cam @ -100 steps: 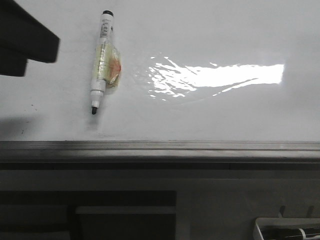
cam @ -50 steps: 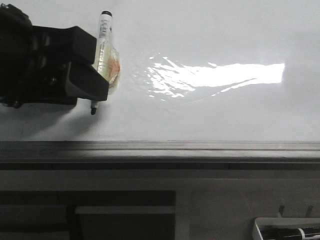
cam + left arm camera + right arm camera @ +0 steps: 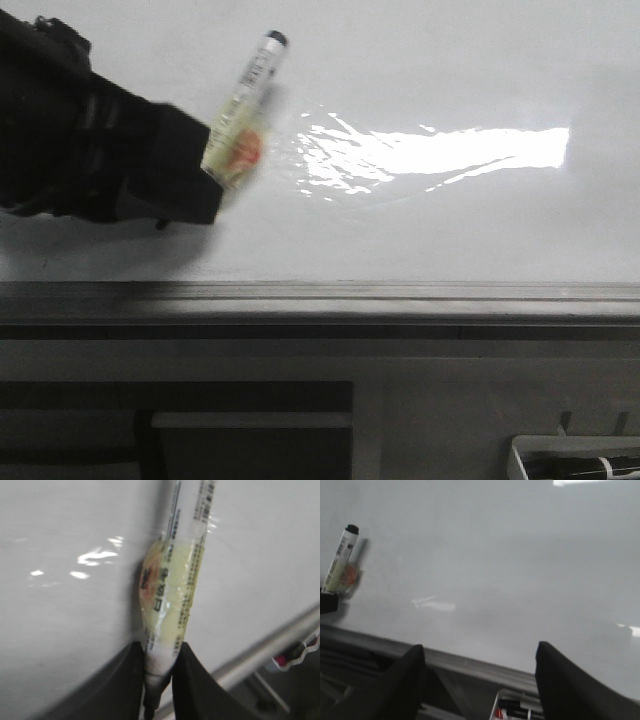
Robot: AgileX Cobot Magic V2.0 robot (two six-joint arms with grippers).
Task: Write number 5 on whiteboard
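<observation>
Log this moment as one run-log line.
left pincer: shut on white tape-wrapped marker pen, tilted | right pincer: open, idle | glossy white whiteboard: no strokes visible | phase: pen grasped

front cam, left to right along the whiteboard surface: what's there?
Left gripper shut on the marker's lower end → marker tilting up to the right, black end cap topmost → bright glare patch → bare whiteboard. No strokes visible on the board yet.
</observation>
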